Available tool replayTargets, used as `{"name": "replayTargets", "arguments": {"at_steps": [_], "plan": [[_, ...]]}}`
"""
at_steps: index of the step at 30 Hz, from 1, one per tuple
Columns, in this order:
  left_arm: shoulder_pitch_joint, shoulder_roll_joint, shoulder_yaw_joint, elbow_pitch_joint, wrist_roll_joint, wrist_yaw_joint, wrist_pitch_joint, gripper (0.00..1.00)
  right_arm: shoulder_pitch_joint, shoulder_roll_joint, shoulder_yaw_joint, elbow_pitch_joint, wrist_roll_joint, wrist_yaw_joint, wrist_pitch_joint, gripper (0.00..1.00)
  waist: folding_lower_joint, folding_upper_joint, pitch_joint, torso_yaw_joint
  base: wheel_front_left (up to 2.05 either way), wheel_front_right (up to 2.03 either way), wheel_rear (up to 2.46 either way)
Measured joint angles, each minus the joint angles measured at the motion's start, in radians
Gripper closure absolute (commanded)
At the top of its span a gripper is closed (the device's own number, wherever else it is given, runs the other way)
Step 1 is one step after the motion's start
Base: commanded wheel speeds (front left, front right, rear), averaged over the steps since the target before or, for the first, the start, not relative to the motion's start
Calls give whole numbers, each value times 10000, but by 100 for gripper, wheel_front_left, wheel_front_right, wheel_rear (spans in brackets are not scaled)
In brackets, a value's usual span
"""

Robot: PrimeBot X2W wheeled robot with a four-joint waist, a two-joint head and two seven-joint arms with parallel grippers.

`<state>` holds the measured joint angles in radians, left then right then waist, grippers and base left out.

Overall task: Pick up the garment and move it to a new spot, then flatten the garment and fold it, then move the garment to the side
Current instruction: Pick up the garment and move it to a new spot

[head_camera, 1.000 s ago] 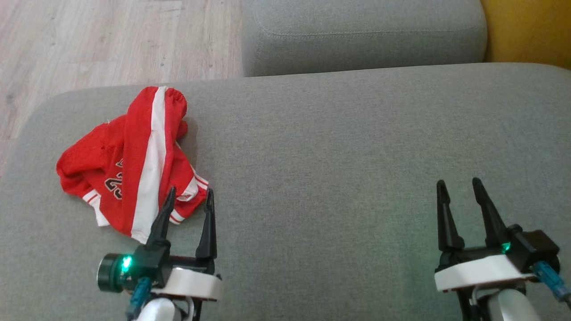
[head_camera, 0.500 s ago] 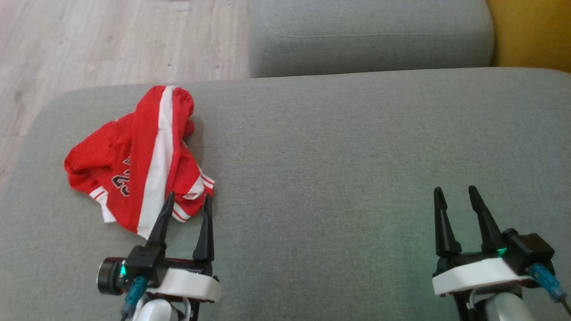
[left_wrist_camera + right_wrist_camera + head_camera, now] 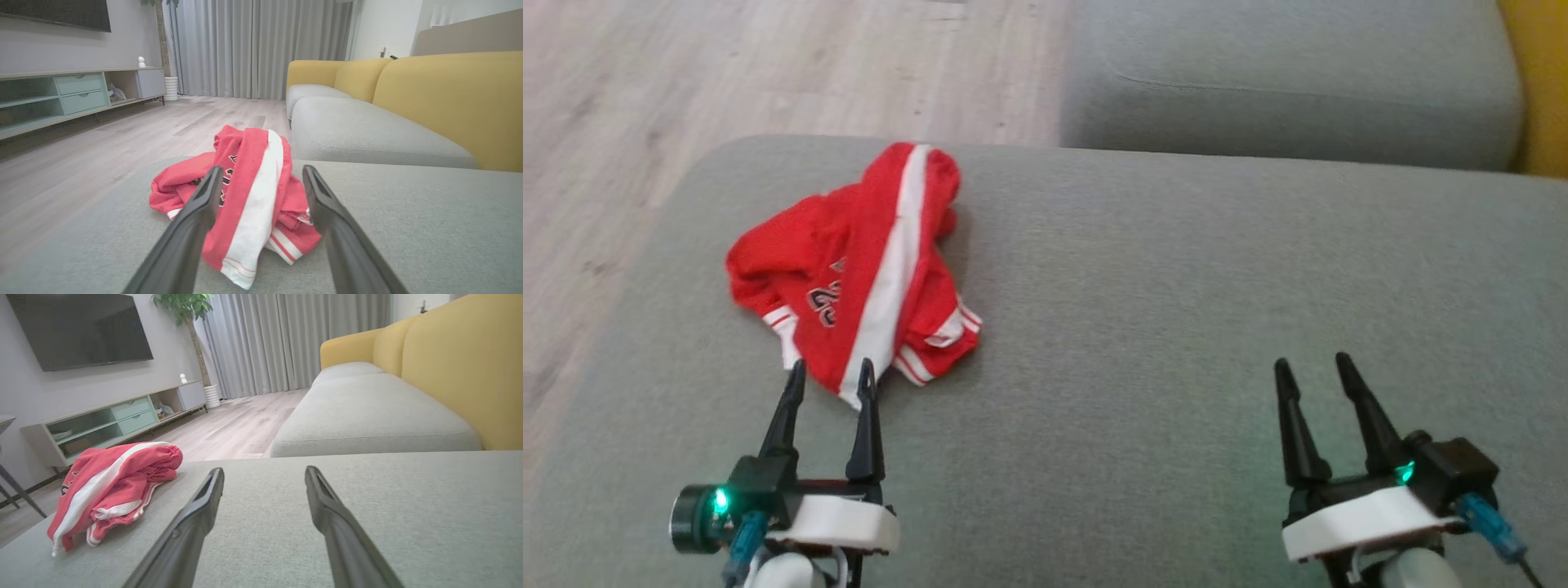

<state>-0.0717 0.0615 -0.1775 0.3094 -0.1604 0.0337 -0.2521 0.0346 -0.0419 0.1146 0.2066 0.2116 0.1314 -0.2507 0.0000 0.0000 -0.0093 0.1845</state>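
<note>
The garment (image 3: 858, 269) is a crumpled red piece with a broad white stripe and dark numerals, lying near the far left corner of the grey ottoman (image 3: 1143, 310). My left gripper (image 3: 832, 369) is open, its fingertips at the garment's near hem with the stripe end between them, holding nothing. In the left wrist view the garment (image 3: 245, 196) lies just beyond the open left gripper (image 3: 261, 171). My right gripper (image 3: 1311, 366) stands open over bare cushion at the lower right. The right wrist view has the garment (image 3: 110, 482) off to the left of the open right gripper (image 3: 263, 471).
A grey sofa seat (image 3: 1290, 73) with a yellow backrest (image 3: 1539, 82) lies beyond the ottoman. Wooden floor (image 3: 686, 73) runs along the left and far-left edges. A TV cabinet (image 3: 114, 420) stands across the room.
The head camera has turned left, so the whole scene slid right. My left gripper's tips now sit at the stripe's end instead of the garment's right hem. Both grippers stay open.
</note>
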Motion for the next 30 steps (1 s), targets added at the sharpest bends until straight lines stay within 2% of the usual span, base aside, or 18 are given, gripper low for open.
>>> {"name": "replayTargets", "arguments": {"at_steps": [13,20,26,30], "plan": [[248,-52,320,77,125,-134,0,0,224,0,813,-23,19,0,0,0,0,0,-125,1339,0,0,0],[262,-59,470,71,211,-167,0,0,222,0,1093,-21,27,0,0,0,-1,0,-66,1692,0,0,0],[-162,65,384,464,508,-631,0,0,157,-2,1285,-21,25,0,0,0,0,0,219,1521,0,0,0],[-1936,433,-121,1630,708,-1216,499,0,32,-12,1269,-13,-38,0,0,0,1,0,612,1203,0,0,0]]}}
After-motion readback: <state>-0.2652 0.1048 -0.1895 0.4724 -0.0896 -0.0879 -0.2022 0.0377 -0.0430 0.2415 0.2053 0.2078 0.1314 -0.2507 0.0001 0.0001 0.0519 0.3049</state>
